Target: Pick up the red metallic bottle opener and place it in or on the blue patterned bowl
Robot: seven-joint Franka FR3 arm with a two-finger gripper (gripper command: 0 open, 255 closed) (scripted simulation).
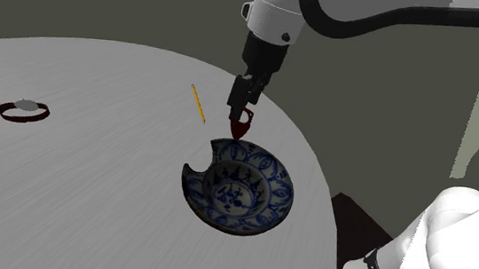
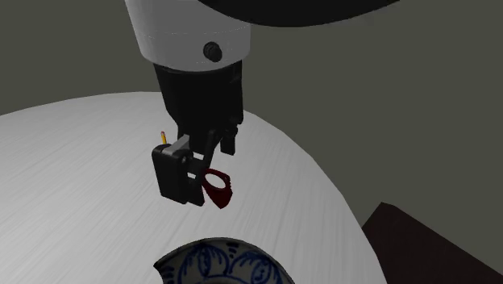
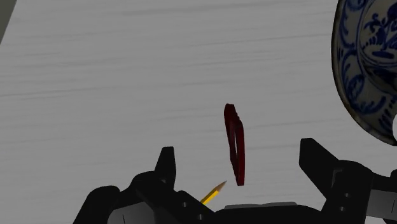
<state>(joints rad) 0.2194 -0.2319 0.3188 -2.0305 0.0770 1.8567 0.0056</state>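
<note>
The dark red bottle opener [image 1: 241, 125] stands on the table just past the far rim of the blue patterned bowl [image 1: 261, 171]. My black gripper [image 1: 242, 110] is directly over it. In the wrist view the opener [image 3: 235, 143] stands on edge between the two fingers [image 3: 167, 162], with a gap on each side, so the gripper [image 3: 240, 159] is open and not clasping it. The bowl's rim [image 3: 369, 63] lies off to one side of the fingers. In the second exterior view the opener [image 2: 218, 187] sits below the gripper [image 2: 201, 165], beyond the bowl [image 2: 218, 262].
A yellow pencil [image 1: 198, 103] lies on the round pale table [image 1: 91, 187] just beyond the gripper. A dark ring with a grey piece [image 1: 24, 110] rests far to the shoulder view's left. The table's curved edge [image 1: 319, 176] runs close to the bowl's right.
</note>
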